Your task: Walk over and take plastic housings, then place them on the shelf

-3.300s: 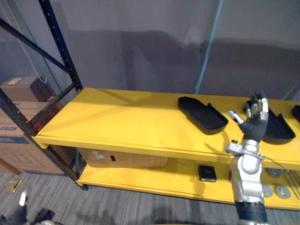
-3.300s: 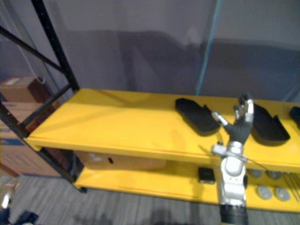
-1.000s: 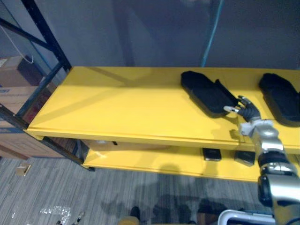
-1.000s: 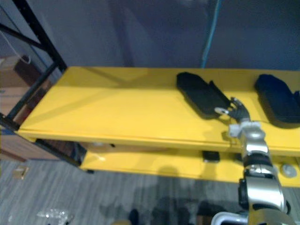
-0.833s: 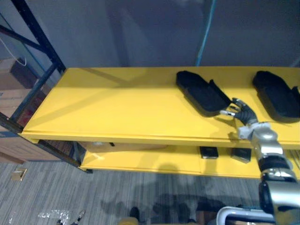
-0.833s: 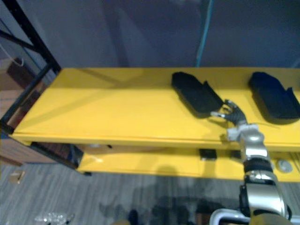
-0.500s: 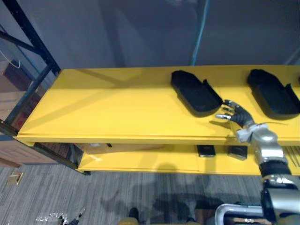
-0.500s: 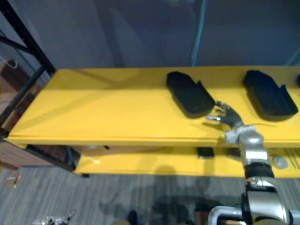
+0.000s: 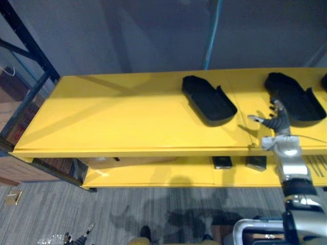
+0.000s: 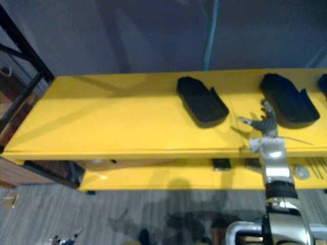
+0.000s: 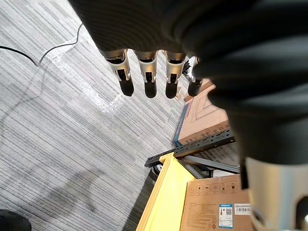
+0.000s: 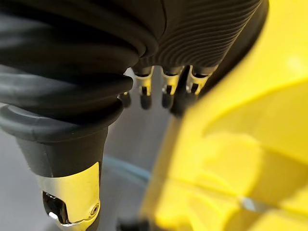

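Two black plastic housings lie on the top board of the yellow shelf (image 9: pixel 112 122): one housing (image 9: pixel 209 99) near the middle, another housing (image 9: pixel 294 97) to its right. The tip of a third black piece (image 9: pixel 324 81) shows at the right edge. My right hand (image 9: pixel 277 121) stands over the board's front part between the two housings, open, fingers pointing up and touching neither. Its straight fingers (image 12: pixel 165 91) hold nothing in the right wrist view. My left hand (image 11: pixel 147 72) hangs open over the grey carpet, empty.
The lower yellow board (image 9: pixel 153 176) carries small dark boxes (image 9: pixel 222 162) and a pale carton (image 9: pixel 102 162). A black rack upright (image 9: pixel 30 46) and cardboard boxes (image 11: pixel 202 120) stand at the left. A white tubular frame (image 9: pixel 250 229) sits low at the right.
My right hand has left the near end of the middle housing, moved right and turned its fingers upward. The camera has shifted, so the shelf sits further left in view.
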You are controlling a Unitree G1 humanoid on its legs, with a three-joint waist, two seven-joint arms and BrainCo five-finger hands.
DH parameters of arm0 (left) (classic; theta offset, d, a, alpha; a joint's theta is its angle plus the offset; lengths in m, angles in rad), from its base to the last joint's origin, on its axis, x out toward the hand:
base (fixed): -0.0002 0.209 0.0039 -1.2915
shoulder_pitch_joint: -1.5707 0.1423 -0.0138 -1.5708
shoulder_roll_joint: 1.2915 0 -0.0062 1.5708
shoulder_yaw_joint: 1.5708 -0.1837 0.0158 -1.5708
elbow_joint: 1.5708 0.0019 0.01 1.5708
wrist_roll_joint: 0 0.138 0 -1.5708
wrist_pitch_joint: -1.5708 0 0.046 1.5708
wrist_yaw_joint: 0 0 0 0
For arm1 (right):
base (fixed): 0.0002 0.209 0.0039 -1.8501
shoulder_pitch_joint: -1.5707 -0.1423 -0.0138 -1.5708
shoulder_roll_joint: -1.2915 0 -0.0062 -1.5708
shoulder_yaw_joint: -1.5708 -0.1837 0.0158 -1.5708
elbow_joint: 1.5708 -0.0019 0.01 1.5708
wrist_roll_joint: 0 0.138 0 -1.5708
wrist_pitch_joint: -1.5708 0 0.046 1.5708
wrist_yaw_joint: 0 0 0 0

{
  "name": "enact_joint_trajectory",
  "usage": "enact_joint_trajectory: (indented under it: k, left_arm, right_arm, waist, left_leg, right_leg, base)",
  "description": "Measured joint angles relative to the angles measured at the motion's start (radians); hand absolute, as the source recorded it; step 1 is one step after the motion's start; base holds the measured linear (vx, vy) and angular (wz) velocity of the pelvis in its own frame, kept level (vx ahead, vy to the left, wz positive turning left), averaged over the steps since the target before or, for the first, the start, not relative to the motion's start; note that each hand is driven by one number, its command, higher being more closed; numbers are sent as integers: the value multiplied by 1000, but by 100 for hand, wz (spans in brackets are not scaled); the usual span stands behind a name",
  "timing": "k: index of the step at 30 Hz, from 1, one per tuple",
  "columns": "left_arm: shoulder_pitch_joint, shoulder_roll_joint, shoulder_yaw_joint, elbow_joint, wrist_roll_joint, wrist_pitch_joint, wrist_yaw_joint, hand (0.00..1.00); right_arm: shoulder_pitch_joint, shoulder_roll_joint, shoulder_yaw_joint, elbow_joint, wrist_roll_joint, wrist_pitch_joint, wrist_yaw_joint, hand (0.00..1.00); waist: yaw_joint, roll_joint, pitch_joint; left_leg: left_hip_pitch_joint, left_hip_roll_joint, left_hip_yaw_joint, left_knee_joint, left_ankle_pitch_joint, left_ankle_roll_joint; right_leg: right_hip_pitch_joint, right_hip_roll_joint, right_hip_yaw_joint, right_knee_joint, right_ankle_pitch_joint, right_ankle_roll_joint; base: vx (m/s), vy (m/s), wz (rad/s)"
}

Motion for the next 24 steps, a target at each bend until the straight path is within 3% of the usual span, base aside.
enact_joint_trajectory:
  k: [4,10,14,19,24]
  left_arm:
    - [0,0,-5,1,-5,0,1,0]
    - [1,-1,-6,29,-5,-1,-2,0]
    - [2,-3,-6,31,-5,2,-10,0]
    - [4,-7,-18,49,-13,78,-132,0]
    - [13,-10,-50,74,-14,114,-203,0]
  right_arm:
    - [0,16,-3,3,26,1,49,0]
    - [-45,16,30,93,93,12,211,0]
    - [-98,16,63,141,118,53,295,0]
    - [-140,18,82,214,121,96,373,0]
    - [-170,18,90,232,148,97,410,0]
  waist:
    - [1,2,-1]
    - [10,10,-6]
    - [20,21,-11]
    - [29,26,-9]
    - [25,39,-1]
  left_leg:
    - [0,0,-2,4,0,0]
    - [-1,-1,-8,6,1,0]
    - [-2,-2,-14,4,5,1]
    - [-2,-5,-37,-1,10,1]
    - [-1,-5,-36,-2,10,1]
  right_leg:
    - [0,0,-1,3,0,0]
    - [1,-1,-6,6,0,0]
    - [3,-2,-12,5,0,0]
    - [22,-2,-36,-6,0,1]
    - [22,-2,-35,-6,0,1]
  base:
    - [0,0,0]
    - [-1,0,1]
    - [3,-1,3]
    - [2,-4,14]
    - [0,0,0]
